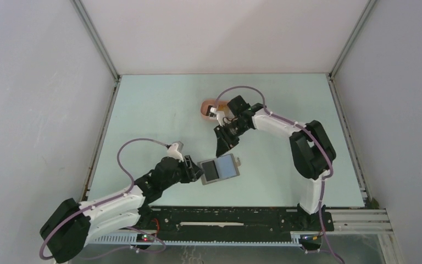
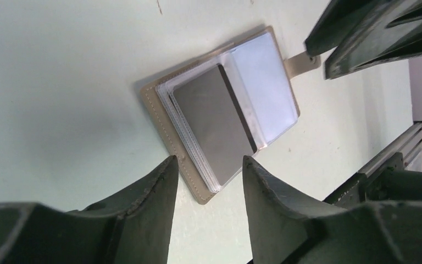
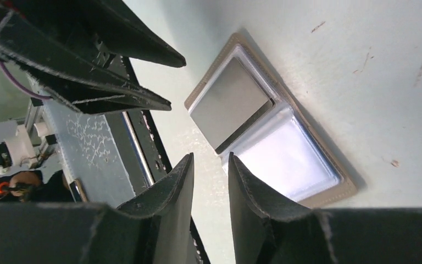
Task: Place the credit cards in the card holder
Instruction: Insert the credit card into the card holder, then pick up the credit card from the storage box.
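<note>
Item: grey folding card holder (image 1: 220,169), open flat on pale green table (image 1: 159,110) | Contents: dark grey card (image 2: 214,124) in a clear sleeve, apparently seated | My left gripper (image 2: 207,165): released, empty, at holder's edge | My right gripper (image 3: 210,159): parted, empty, above holder | Handling: I'd pin the cover before sliding in another card.

I'm seeing the card holder (image 1: 228,166) showing a grey-beige cover with pale stitching running along its edge. Its clear sleeves (image 2: 266,82) are glaring pale blue-white. The card (image 2: 214,129) at the middle of the left wrist view is showing dark grey with a black stripe down one long edge. My left gripper (image 2: 209,162) and right gripper (image 3: 210,159) are looking matt black. The table (image 1: 159,110) is reading pale mint green, and the tray (image 1: 207,107) at upper centre is showing salmon-pink.
</note>
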Controlling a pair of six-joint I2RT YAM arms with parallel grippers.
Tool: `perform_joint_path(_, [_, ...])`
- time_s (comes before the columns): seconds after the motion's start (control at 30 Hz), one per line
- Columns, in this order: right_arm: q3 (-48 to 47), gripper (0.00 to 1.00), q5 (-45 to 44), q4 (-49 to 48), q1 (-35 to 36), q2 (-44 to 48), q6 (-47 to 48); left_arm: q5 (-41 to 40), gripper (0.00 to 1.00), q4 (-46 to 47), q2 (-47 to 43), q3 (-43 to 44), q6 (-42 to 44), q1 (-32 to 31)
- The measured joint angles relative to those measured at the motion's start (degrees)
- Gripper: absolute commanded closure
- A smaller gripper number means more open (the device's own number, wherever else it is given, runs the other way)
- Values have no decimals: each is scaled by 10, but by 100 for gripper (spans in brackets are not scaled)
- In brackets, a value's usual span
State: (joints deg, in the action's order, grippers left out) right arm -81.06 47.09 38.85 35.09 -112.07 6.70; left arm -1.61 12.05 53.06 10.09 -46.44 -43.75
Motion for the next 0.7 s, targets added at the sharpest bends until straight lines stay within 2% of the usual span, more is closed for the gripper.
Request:
perform_joint_path(0.17, [0, 62, -2, 10, -19, 58, 38, -18, 37, -44, -73, 1, 27, 0])
perform_joint_path(0.37, [0, 60, -23, 8, -60, 142, 68, -26, 29, -59, -87, 19, 73, 0])
perform_joint_path(0.4, [0, 54, -30, 3, -72, 163, 71, -27, 27, -59, -85, 28, 83, 0])
perform_joint_path(0.5, [0, 23, -48, -22, -101, 216, 77, -28, 17, -60, -70, 70, 121, 0])
perform_joint_path(0.53, [-1, 18, -52, -31, -112, 231, 79, -28, 12, -59, -62, 90, 135, 1])
perform_joint_path(0.57, [-4, 18, -54, -39, -123, 241, 80, -29, 3, -56, -57, 103, 147, 2])
perform_joint_path(0.6, [-11, 18, -55, -42, -131, 245, 80, -31, 1, -52, -51, 117, 158, 3])
perform_joint_path(0.7, [-85, 21, -30, -29, -167, 216, 75, -44, 0, -36, -32, 151, 189, 6])
